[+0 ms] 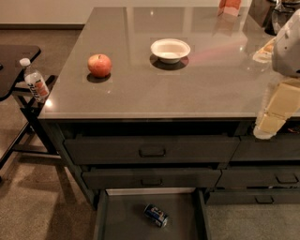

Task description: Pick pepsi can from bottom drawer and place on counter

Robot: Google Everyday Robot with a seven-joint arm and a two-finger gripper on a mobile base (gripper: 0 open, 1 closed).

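Observation:
The pepsi can (155, 215) lies on its side in the open bottom drawer (123, 216), near the middle of its flat tray. The counter (187, 89) is a glossy grey-brown slab above the dark drawers. My gripper (266, 130), pale yellow, hangs at the right edge of the view, higher than the counter top. It is well above and to the right of the can, and it holds nothing that I can see.
A red apple (99, 65) and a white bowl (170, 49) sit on the counter. An orange carton (229, 6) and dark items (276, 16) stand at the back right. A clear bottle (35, 84) rests by a black side table (14, 58) at the left.

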